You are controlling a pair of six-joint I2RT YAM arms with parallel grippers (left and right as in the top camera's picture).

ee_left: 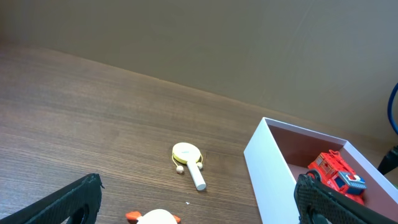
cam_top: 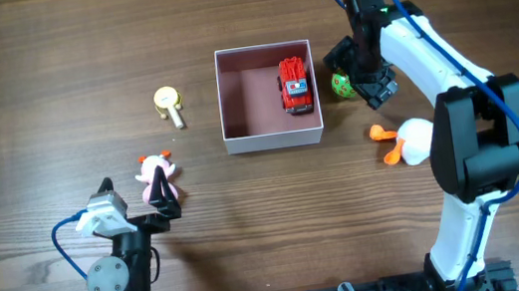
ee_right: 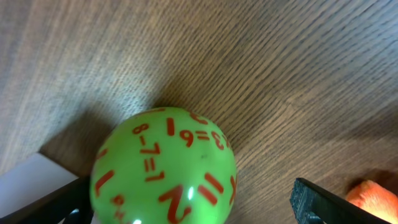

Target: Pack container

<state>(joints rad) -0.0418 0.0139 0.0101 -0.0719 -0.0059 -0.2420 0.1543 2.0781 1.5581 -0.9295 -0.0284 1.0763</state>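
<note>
The container (cam_top: 274, 140) is a square white-walled box with a pink floor, at mid table; it also shows in the left wrist view (ee_left: 264, 163). A red toy truck (cam_top: 295, 85) lies inside it, also visible in the left wrist view (ee_left: 336, 173). A green ball with red numbers (cam_top: 342, 84) sits just right of the box. My right gripper (cam_top: 358, 70) is open around the ball (ee_right: 163, 167), its fingers on either side. My left gripper (cam_top: 159, 201) is open and empty at the front left, just in front of a white and pink toy (cam_top: 156, 176).
A yellow rattle drum (cam_top: 170, 103) with a white handle lies left of the box, also in the left wrist view (ee_left: 188, 159). A white duck with orange beak and feet (cam_top: 406, 141) lies at the right, by the right arm's middle links. An orange part (ee_right: 373, 199) shows beside the right finger.
</note>
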